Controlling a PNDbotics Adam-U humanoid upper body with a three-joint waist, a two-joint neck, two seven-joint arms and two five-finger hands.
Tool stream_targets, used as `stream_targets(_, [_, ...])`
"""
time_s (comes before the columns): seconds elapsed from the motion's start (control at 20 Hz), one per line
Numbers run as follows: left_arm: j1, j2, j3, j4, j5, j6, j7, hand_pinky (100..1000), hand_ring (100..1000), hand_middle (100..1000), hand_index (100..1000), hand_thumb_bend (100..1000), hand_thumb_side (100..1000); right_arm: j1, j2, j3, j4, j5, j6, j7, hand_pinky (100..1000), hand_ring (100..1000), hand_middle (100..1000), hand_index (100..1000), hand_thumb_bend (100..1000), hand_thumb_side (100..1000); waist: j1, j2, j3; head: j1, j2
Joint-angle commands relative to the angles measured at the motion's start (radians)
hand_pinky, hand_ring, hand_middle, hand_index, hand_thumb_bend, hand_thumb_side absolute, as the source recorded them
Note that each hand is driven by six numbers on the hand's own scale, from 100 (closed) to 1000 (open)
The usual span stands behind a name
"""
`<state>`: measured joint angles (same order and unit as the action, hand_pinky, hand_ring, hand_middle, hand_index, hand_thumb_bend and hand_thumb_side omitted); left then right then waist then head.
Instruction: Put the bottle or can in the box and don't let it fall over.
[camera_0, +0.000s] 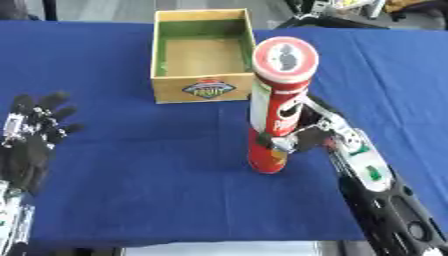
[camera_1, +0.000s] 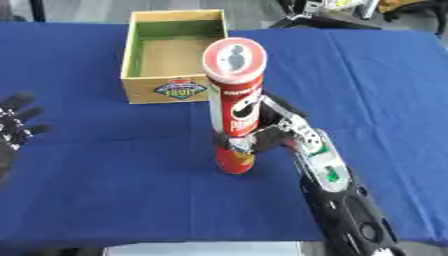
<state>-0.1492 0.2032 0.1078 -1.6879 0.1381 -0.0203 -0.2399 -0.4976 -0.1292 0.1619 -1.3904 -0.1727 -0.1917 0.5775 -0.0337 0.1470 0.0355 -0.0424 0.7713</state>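
Gripping upright red crisp can (camera_0: 278, 105) low down, right hand (camera_0: 306, 136) fingers curled round it | left hand (camera_0: 35, 135) open, lower left | wooden box (camera_0: 202, 55) behind on blue desk (camera_0: 131, 165)

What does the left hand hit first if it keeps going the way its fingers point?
Probably the can. The left hand rests open at the left edge, fingers aimed right across the blue table toward its middle. The box and the can sit off to its right, though depth is unclear.
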Motion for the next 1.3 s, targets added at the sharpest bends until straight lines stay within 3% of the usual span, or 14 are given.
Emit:
stream_targets(0.05, [-0.010,0.010,-0.001,-0.010,-0.002,0.000,-0.001,793,917,919,922,413,1000,-0.037,-0.003,0.002,-0.011,-0.005,0.000,-0.012,348,403,343,466,239,100,0.001,-0.019,0.000,-0.001,-0.001])
stream_targets(0.1, [-0.009,0.010,-0.001,-0.010,-0.002,0.000,0.000,793,917,919,922,413,1000,-0.052,-0.002,0.002,-0.007,-0.004,0.000,-0.013,348,404,344,466,350,100,0.001,-0.019,-0.001,0.000,-0.001])
stream_targets(0.2, [-0.008,0.011,-0.001,-0.010,-0.002,0.000,0.000,793,917,919,922,414,1000,-0.090,0.001,0.001,0.004,0.001,0.001,-0.018,348,404,344,466,359,100,0.000,-0.021,-0.001,0.000,-0.001])
stream_targets(0.25, [-0.007,0.010,-0.001,-0.010,-0.002,0.000,0.000,793,917,919,922,413,1000,-0.112,0.002,-0.001,0.012,0.006,0.000,-0.022,348,405,344,467,318,100,0.000,-0.021,-0.001,0.000,-0.001])
stream_targets(0.3, [-0.006,0.010,-0.001,-0.010,-0.002,0.000,0.000,793,917,919,922,413,1000,-0.137,0.005,-0.003,0.021,0.014,-0.002,-0.026,348,406,345,467,371,100,0.000,-0.022,0.000,-0.001,-0.001])
stream_targets(0.7, [-0.005,0.005,-0.007,-0.009,-0.002,0.001,-0.006,793,917,920,921,413,1000,-0.340,0.018,-0.044,0.137,0.109,-0.037,-0.077,348,409,346,470,410,100,0.002,-0.022,0.021,-0.035,-0.001])
stream_targets(1.0, [-0.012,-0.002,-0.019,-0.009,0.000,0.001,-0.017,793,917,920,921,412,1000,-0.470,0.032,-0.117,0.233,0.222,-0.068,-0.170,360,417,353,476,432,100,0.007,-0.017,0.064,-0.082,-0.001])
stream_targets(1.3, [-0.028,-0.007,-0.033,-0.012,0.004,0.000,-0.031,793,917,920,921,409,1000,-0.530,0.057,-0.228,0.312,0.371,-0.064,-0.320,417,430,360,480,428,100,0.017,-0.004,0.131,-0.153,-0.001])
